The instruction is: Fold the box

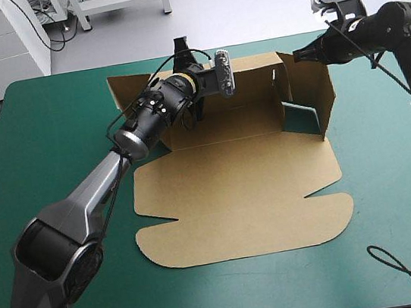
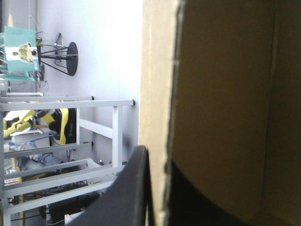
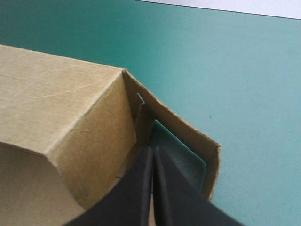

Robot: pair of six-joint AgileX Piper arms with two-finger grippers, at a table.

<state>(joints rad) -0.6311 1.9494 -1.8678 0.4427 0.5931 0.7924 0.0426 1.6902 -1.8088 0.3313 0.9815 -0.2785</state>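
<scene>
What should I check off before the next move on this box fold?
1. Left tool shut on the box at its far wall: ok.
2. Right tool shut, tip at the far corner by the raised right side wall: ok.
3. Left side wall raised: cannot tell, the left arm hides it.
4. Lid flat on the teal-green cover: ok.
</scene>
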